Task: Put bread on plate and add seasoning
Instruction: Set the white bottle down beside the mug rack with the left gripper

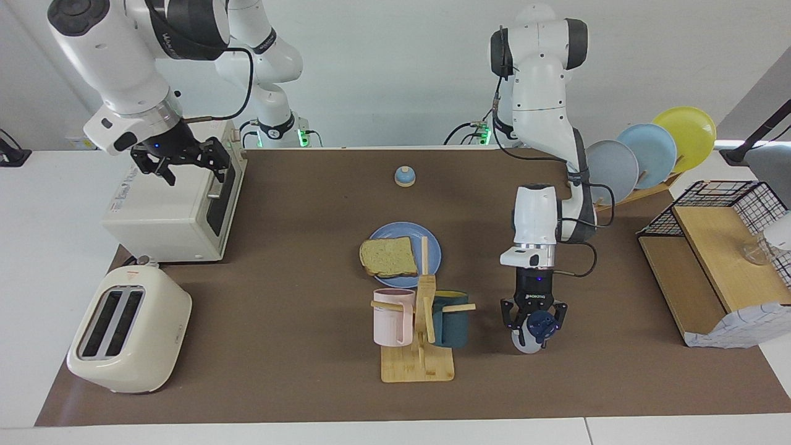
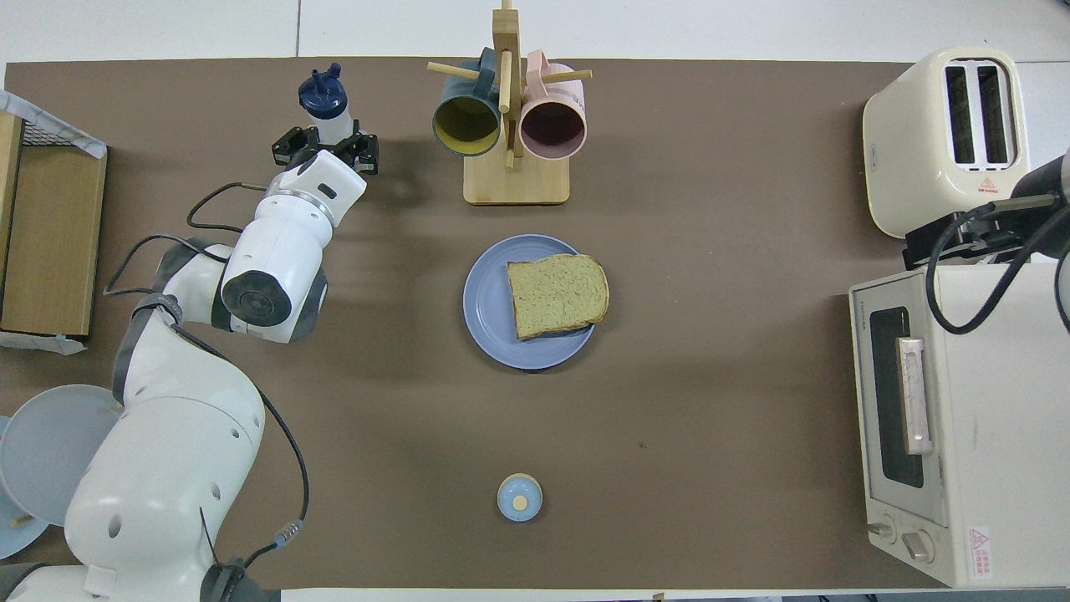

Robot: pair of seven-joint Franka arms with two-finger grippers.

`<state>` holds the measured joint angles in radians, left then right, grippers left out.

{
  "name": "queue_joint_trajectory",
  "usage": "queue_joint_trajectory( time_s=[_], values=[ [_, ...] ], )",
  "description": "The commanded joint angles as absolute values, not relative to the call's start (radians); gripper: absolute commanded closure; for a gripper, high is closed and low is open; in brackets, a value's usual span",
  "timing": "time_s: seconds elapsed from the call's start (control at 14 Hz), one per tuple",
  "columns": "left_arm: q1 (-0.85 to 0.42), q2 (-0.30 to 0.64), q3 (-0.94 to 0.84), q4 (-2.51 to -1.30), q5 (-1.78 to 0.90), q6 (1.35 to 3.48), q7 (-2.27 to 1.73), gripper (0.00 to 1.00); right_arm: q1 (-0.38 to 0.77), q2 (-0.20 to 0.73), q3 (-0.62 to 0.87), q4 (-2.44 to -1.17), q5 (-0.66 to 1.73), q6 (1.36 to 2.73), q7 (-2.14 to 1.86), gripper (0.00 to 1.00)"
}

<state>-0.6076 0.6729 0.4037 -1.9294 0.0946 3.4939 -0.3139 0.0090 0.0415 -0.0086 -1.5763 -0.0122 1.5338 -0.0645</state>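
Beside the wooden mug rack [image 1: 420,334], the left tool [image 1: 532,321] clamps the translucent plastic seasoning [image 1: 530,334]; the right tool [image 1: 185,162] gapes.

Glossy white arm segments, dark grey joints, black grippers, looping black cables, green indicator lights

A wooden mug rack [image 1: 419,346] is parked at the table edge farthest from the robots, with a pink mug [image 1: 392,316] and a dark teal mug [image 1: 450,320] hung on its pegs. A little blue-domed bell [image 1: 405,177] is sat close to the robots. A cream toaster [image 1: 128,329] and a toaster oven [image 1: 176,201] are kept at the right arm's end. A rack of plates [image 1: 652,151] and a wire basket [image 1: 726,204] are seen at the left arm's end.
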Motion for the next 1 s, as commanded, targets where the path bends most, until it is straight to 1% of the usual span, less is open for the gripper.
queue_joint_trajectory(
  time_s=[0.0, 0.07, 0.14, 0.21, 0.29, 0.36, 0.71, 0.93],
  values=[
    [-0.604, 0.652, 0.397, -1.982, 0.114, 3.504, -0.324, 0.79, 0.006, 0.035, -0.002, -1.580, -0.011, 1.546, -0.043, 0.00],
    [-0.604, 0.650, 0.397, -1.983, 0.114, 3.505, -0.324, 0.66, 0.006, 0.035, -0.002, -1.580, -0.011, 1.546, -0.044, 0.00],
    [-0.604, 0.650, 0.397, -1.985, 0.114, 3.504, -0.325, 0.56, 0.006, 0.035, -0.002, -1.580, -0.011, 1.546, -0.043, 0.00],
    [-0.604, 0.647, 0.391, -1.994, 0.110, 3.504, -0.327, 0.34, 0.006, 0.035, -0.002, -1.580, -0.011, 1.546, -0.043, 0.00],
    [-0.603, 0.641, 0.390, -2.006, 0.112, 3.504, -0.325, 0.16, 0.006, 0.035, -0.002, -1.580, -0.009, 1.546, -0.044, 0.00],
    [-0.603, 0.640, 0.390, -2.009, 0.110, 3.504, -0.327, 0.00, 0.006, 0.035, -0.002, -1.580, -0.011, 1.546, -0.043, 0.00],
    [-0.603, 0.637, 0.391, -2.026, 0.109, 3.502, -0.336, 0.00, 0.006, 0.035, -0.002, -1.580, -0.009, 1.546, -0.043, 0.00],
    [-0.604, 0.626, 0.390, -2.057, 0.110, 3.505, -0.334, 0.00, 0.006, 0.035, 0.000, -1.580, -0.009, 1.546, -0.043, 0.00]
  ],
)
